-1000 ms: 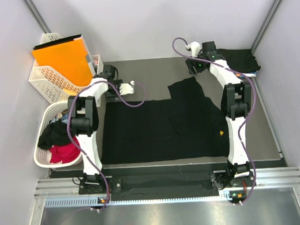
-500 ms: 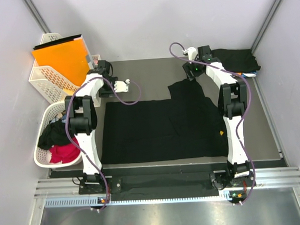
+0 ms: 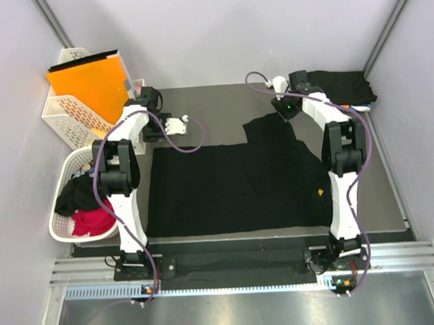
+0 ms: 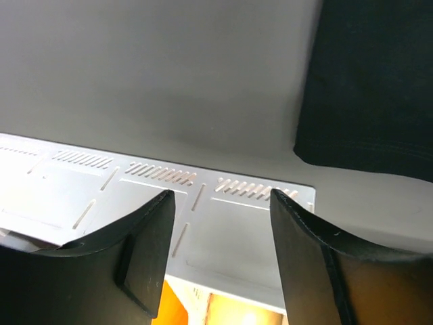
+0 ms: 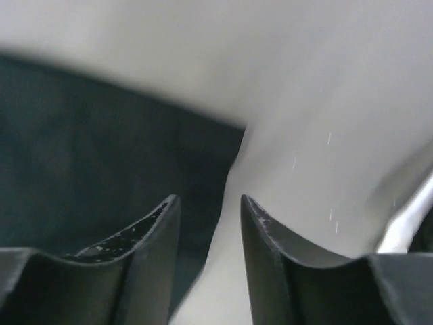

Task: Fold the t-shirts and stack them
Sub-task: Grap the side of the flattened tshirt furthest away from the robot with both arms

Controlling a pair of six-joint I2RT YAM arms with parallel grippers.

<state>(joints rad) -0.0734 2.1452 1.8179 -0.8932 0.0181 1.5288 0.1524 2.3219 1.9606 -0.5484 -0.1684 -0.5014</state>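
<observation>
A black t-shirt (image 3: 225,184) lies spread flat across the middle of the table, one sleeve (image 3: 267,128) sticking out toward the back. My right gripper (image 3: 287,110) hovers at that sleeve's far right edge. In the right wrist view the blurred edge of the black cloth (image 5: 101,135) runs under the right gripper (image 5: 208,200); its jaws stand narrow with a gap and nothing pinched. My left gripper (image 3: 158,129) is open beyond the shirt's far left corner (image 4: 372,88), and the left gripper (image 4: 220,196) sits over the grey tabletop. A folded black t-shirt (image 3: 343,86) lies at the back right.
An orange flat folder (image 3: 91,85) stands in a white lattice basket (image 3: 64,115) at the back left. A second white basket (image 3: 65,223) of dark and red clothes (image 3: 90,218) sits at the left. Grey walls close in on both sides.
The right gripper came from the back corner toward the shirt's far sleeve and its jaws narrowed. The left gripper drew slightly back and left, still open.
</observation>
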